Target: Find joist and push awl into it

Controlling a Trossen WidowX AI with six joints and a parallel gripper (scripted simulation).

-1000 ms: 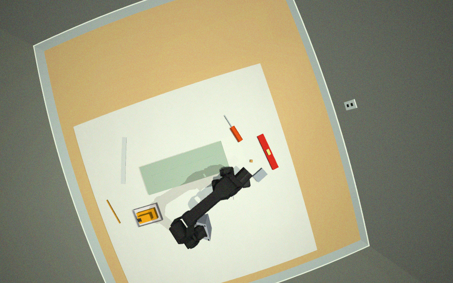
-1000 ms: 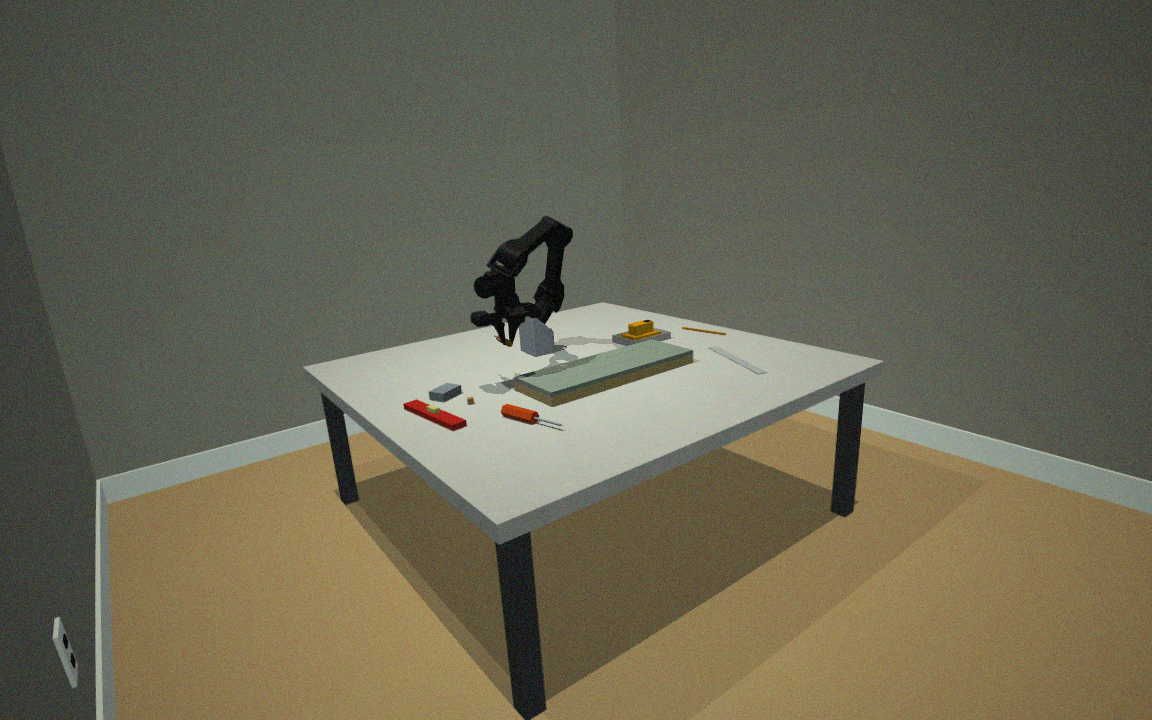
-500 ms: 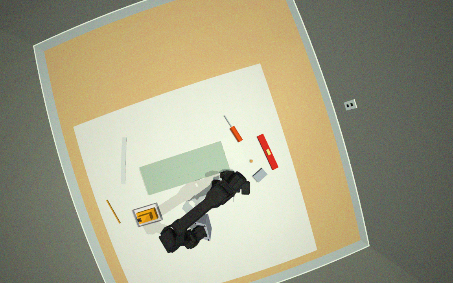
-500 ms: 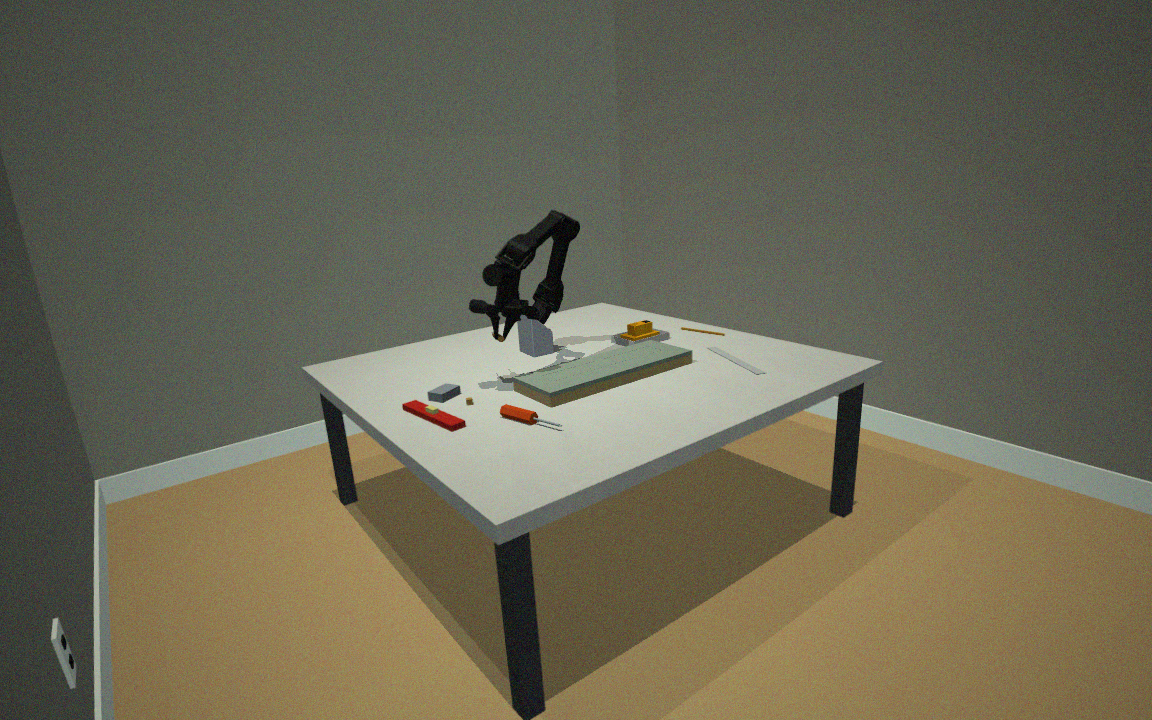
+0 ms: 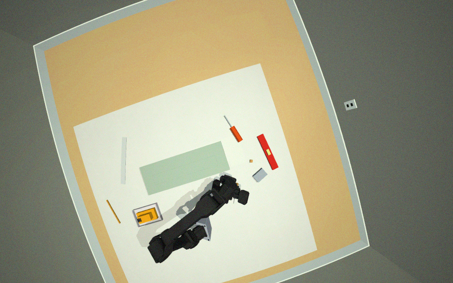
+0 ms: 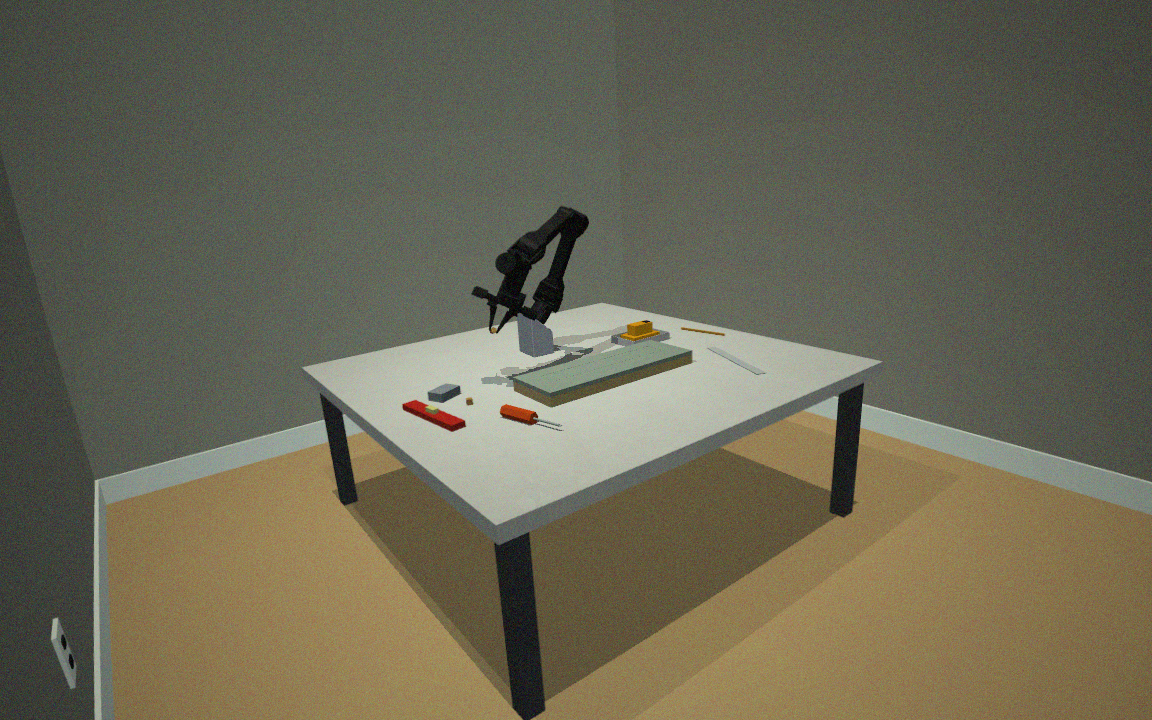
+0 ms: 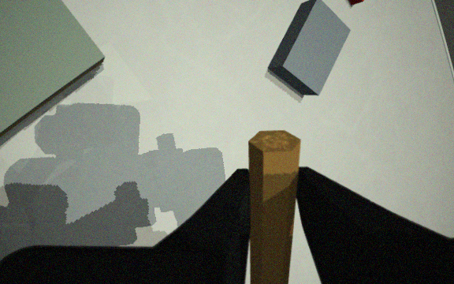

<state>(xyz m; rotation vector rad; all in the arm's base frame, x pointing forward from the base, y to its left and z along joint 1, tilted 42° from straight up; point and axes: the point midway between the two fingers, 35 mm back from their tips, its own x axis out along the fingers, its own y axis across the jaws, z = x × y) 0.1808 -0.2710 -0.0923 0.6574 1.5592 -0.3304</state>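
Note:
My gripper (image 6: 495, 327) (image 7: 271, 178) is shut on the awl's wooden handle and holds it above the table, near the panel's right end in the top view. The awl (image 5: 237, 184) (image 7: 276, 189) shows its six-sided handle end in the wrist view; its tip is out of that view. The pale green floor panel (image 5: 186, 168) (image 6: 602, 368) (image 7: 26, 59) lies flat. No hole can be made out in it, and the joist is hidden. The yellow stud finder (image 5: 147, 215) (image 6: 640, 328) sits inside the grey tray (image 5: 160, 212) (image 6: 618, 340).
A grey block (image 5: 260, 175) (image 6: 444, 392) (image 7: 315, 47), a small wooden cube (image 5: 251, 160) (image 6: 469, 401), a red level (image 5: 272, 160) (image 6: 423, 412) and an orange-handled screwdriver (image 5: 236, 134) (image 6: 518, 413) lie beyond the panel's right end. A pale strip (image 5: 123, 160) (image 6: 735, 360) and a pencil (image 5: 113, 211) (image 6: 703, 331) lie left.

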